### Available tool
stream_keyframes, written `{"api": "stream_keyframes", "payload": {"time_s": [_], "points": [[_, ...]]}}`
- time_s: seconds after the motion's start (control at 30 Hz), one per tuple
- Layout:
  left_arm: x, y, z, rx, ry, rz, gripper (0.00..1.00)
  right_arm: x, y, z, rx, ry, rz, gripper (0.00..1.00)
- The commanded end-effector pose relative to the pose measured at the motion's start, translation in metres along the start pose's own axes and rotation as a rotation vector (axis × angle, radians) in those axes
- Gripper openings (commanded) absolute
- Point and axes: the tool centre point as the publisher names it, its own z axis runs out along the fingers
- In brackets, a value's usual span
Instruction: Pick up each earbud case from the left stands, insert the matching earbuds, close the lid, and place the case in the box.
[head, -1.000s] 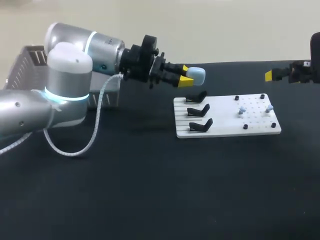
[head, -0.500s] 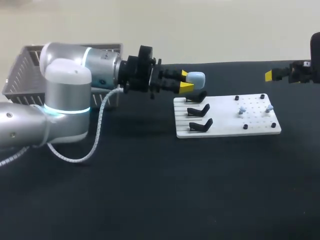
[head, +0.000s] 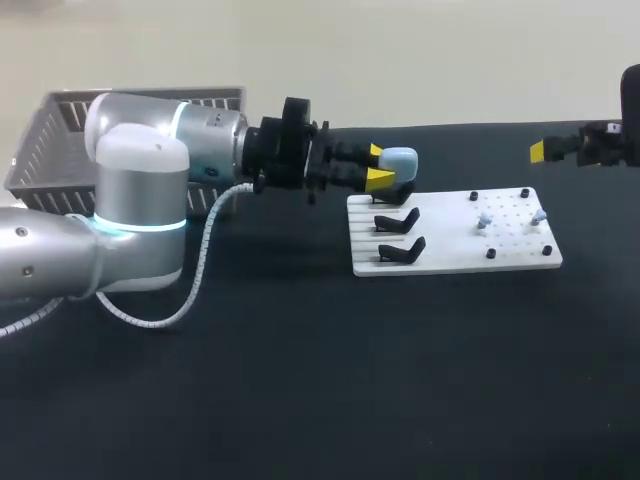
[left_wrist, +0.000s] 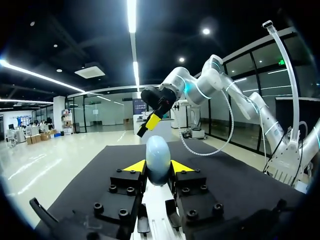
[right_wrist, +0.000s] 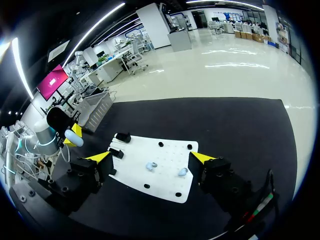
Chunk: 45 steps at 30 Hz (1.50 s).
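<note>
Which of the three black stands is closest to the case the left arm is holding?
The rear stand: the held case sits right by it, while the middle stand and front stand are farther off.

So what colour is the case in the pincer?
Pale blue; the case shows best in the left wrist view.

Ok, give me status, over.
Left pincer shut on earbud case, near the stands. Right pincer open, empty. Two earbuds on white board. Nothing in the way.
</note>
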Motion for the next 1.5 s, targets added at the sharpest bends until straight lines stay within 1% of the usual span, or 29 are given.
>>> {"api": "stream_keyframes", "payload": {"time_s": [0.03,0.17,0.63,0.87,0.93,1.03,1.1,1.17,1.37,1.5], "points": [[0.003,0.005,0.001,0.015,-0.004,-0.001,0.00,0.000,0.000,0.000,0.001,0.000,-0.001,1.00],[0.001,0.006,0.000,0.026,-0.001,0.005,0.00,0.000,0.000,0.000,0.001,0.000,-0.001,1.00],[0.001,0.006,0.000,0.026,-0.001,0.005,0.00,0.000,0.000,0.000,0.001,0.000,-0.001,1.00],[0.001,0.006,0.000,0.026,-0.001,0.005,0.00,0.020,0.044,-0.008,0.062,0.044,-0.099,1.00],[0.001,0.006,0.000,0.026,-0.001,0.005,0.00,0.025,0.060,-0.008,0.050,0.050,-0.112,1.00],[0.001,0.006,0.000,0.026,-0.001,0.005,0.00,0.028,0.078,-0.008,0.042,0.055,-0.133,1.00],[0.001,0.006,0.000,0.026,-0.001,0.005,0.00,0.030,0.088,-0.009,0.022,0.063,-0.131,1.00],[0.001,0.006,0.000,0.026,-0.001,0.005,0.00,0.032,0.096,-0.008,-0.019,0.077,-0.116,1.00],[0.001,0.006,0.000,0.026,-0.001,0.005,0.00,0.034,0.119,-0.001,-0.086,0.120,-0.118,1.00],[0.001,0.006,0.000,0.026,-0.001,0.005,0.00,0.032,0.136,0.004,-0.129,0.136,-0.154,1.00]]}}
